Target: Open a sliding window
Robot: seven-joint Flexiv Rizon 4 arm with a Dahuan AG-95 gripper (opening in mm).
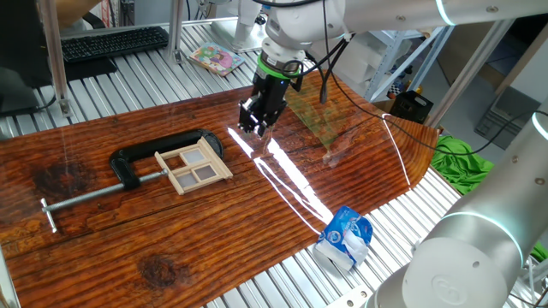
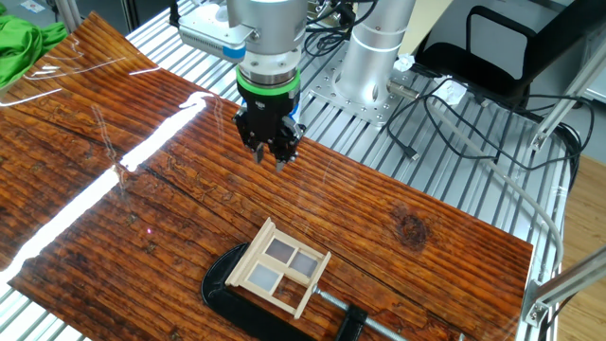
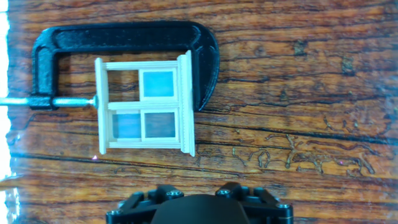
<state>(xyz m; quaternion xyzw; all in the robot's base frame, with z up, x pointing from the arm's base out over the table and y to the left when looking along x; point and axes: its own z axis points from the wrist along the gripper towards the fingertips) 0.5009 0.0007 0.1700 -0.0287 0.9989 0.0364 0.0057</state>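
Pale wood window (image 1: 194,167), held flat in a black clamp (image 1: 128,167), lies left of my pincer (image 1: 255,128), well apart; the pincer hangs above the table, partly open, holding nothing.

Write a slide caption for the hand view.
Small wooden sliding window held in a black clamp on the wood-grain table, seen from above.

Pale wood sliding window (image 3: 144,104) with greyish panes, black clamp (image 3: 124,37), reddish-brown grained table (image 3: 298,93)
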